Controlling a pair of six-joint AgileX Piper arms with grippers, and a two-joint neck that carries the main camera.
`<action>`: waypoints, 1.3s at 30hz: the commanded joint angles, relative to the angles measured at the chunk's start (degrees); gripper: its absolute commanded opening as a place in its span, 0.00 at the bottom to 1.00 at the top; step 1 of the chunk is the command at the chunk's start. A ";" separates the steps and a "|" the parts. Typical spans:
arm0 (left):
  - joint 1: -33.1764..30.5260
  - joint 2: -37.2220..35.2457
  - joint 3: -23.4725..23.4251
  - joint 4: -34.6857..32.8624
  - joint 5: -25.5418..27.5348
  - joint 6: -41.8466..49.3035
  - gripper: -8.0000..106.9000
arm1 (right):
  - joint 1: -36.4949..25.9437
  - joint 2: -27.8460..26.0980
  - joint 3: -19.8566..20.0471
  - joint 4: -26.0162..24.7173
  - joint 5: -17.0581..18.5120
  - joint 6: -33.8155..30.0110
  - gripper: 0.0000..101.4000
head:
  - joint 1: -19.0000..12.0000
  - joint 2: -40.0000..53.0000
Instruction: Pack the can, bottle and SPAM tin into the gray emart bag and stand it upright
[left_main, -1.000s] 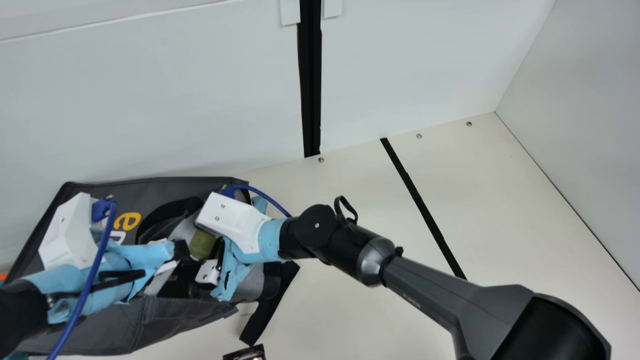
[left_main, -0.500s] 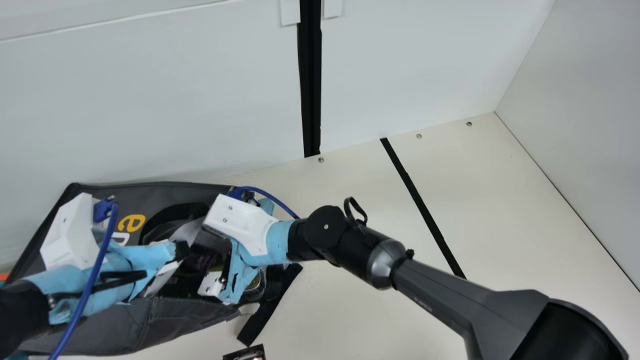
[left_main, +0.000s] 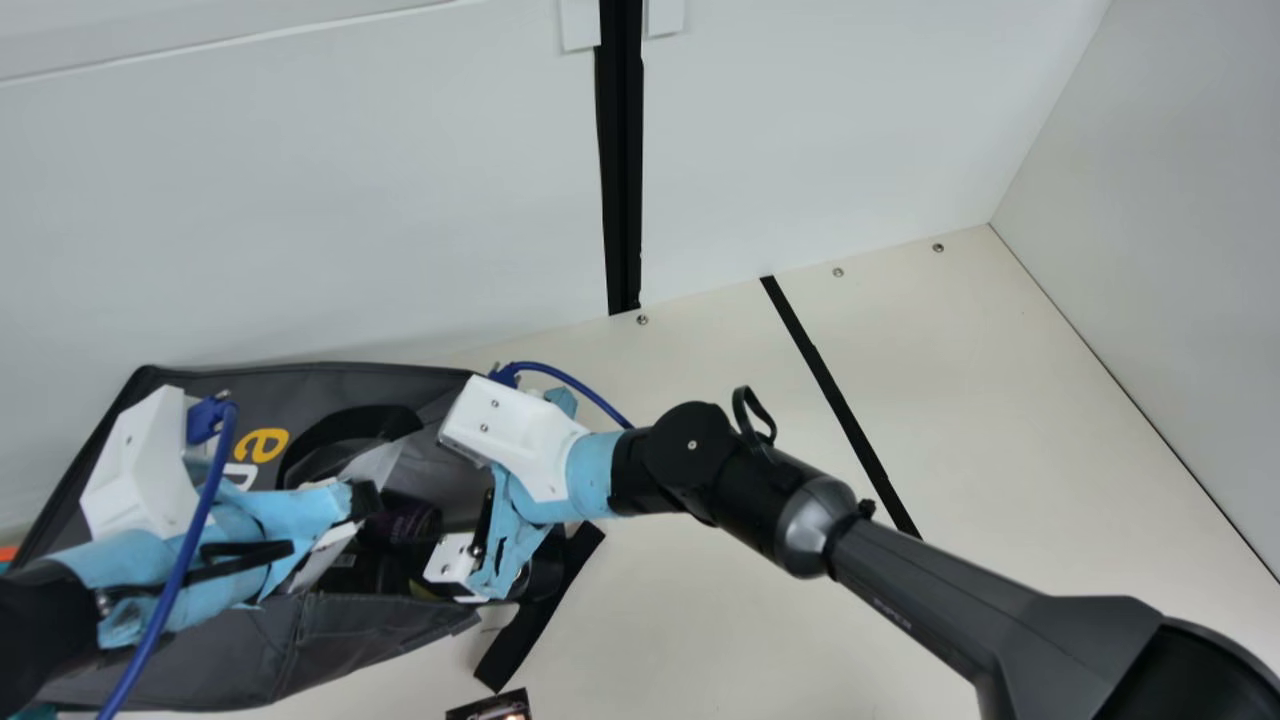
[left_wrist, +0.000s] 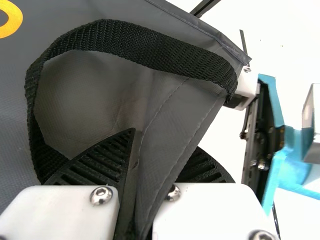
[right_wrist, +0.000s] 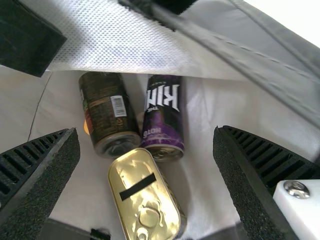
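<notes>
The gray bag (left_main: 330, 370) lies at the main view's lower left with its mouth spread. My left gripper (left_main: 362, 500) is over it; in the left wrist view that gripper (left_wrist: 165, 139) is shut on a fold of the bag's edge (left_wrist: 172, 125), beside a black strap handle. At the bag's right end stands my right gripper (left_main: 455, 562). In the right wrist view this gripper (right_wrist: 145, 131) is open, fingers apart around nothing. Beyond them, inside the bag, the golden SPAM tin (right_wrist: 132, 175) lies against a dark can (right_wrist: 106, 112) and a purple drink container (right_wrist: 162, 115).
A small dark box (left_main: 490, 708) sits at the main view's bottom edge. Loose black webbing (left_main: 535, 610) hangs from the bag's right end onto the table (left_main: 700, 600). White walls (left_main: 300, 200) rise behind the bag. A black tape strip (left_main: 840, 400) crosses the table.
My right gripper has drawn back to the right along the bag, and the purple container now shows in the bag's mouth. The bag's upper rim has sunk slightly. My left arm has hardly moved.
</notes>
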 joint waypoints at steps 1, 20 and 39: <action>0.00 0.00 0.00 0.00 0.00 0.00 0.00 | -0.47 -0.46 0.20 -0.30 0.23 0.34 0.94 | -1.30 -0.05; 0.00 0.00 0.00 0.00 0.00 0.00 0.00 | -7.41 -6.99 1.89 -4.13 5.62 3.33 0.94 | -1.30 -0.05; 0.00 0.00 0.00 0.00 0.00 0.00 0.00 | -14.20 -14.04 4.65 -10.44 3.44 10.57 0.94 | -1.30 -0.05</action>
